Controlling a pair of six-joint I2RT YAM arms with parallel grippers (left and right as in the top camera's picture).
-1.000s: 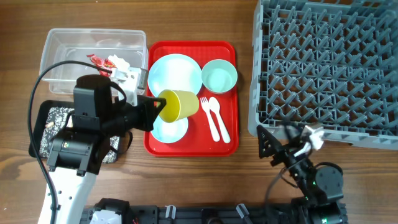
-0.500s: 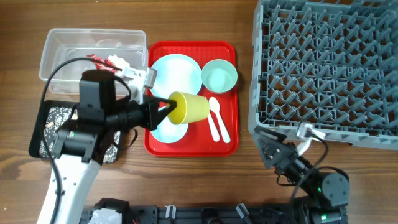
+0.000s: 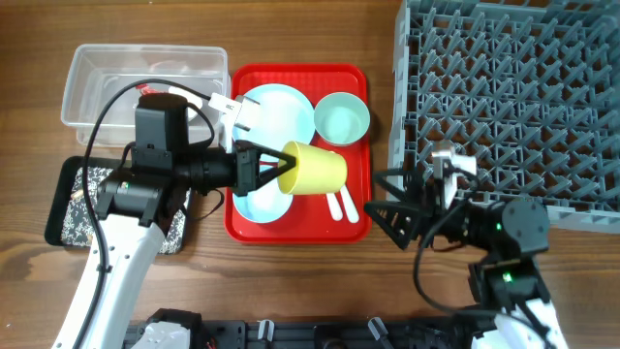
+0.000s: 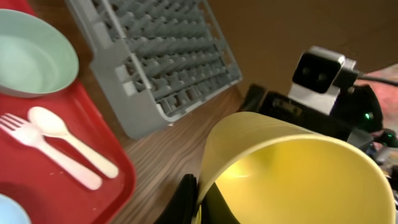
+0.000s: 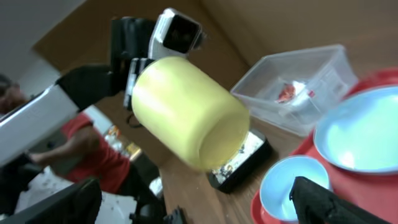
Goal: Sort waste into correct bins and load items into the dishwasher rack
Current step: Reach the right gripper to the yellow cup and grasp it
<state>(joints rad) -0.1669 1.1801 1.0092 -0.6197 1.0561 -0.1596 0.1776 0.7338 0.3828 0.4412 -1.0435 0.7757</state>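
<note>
Reading the overhead view with 12 o'clock at its far edge: at 10 o'clock on the bench (image 3: 291, 281) stood the clear tub (image 3: 97, 58) with the red-and-white wrapper (image 3: 155, 95) lying in it. Just below it, at 9 o'clock, the black tray (image 3: 56, 228) held crumbly food scraps (image 3: 82, 194).

Your left tool (image 3: 274, 167) was clamped on the rim of the yellow cup (image 3: 318, 170). It held the cup on its side in the air above the red tray (image 3: 295, 69), base pointing to 3 o'clock. On that tray lay the pale blue plate (image 3: 281, 107), a bowl (image 3: 341, 121) at the tray's 1 o'clock corner, a second bowl (image 3: 254, 204) partly hidden under the cup, and the white fork and spoon (image 3: 341, 206).

Your right tool (image 3: 383, 202) stood just to 3 o'clock of the tray. Its jaws were spread wide with nothing between them, facing the cup's base but apart from it. The grey dishwasher rack (image 3: 513, 97) filled 1 to 3 o'clock, and nothing was loaded in the part that showed.

I judged this to be a handover of the cup on its way to the rack. The next move called for you to bring the right tool's jaws around the cup's wall near the base and squeeze firmly. Only then should the left tool release, since a smooth cup could slip or tip if neither held it. After that it wanted turning mouth-down between the pegs.
</note>
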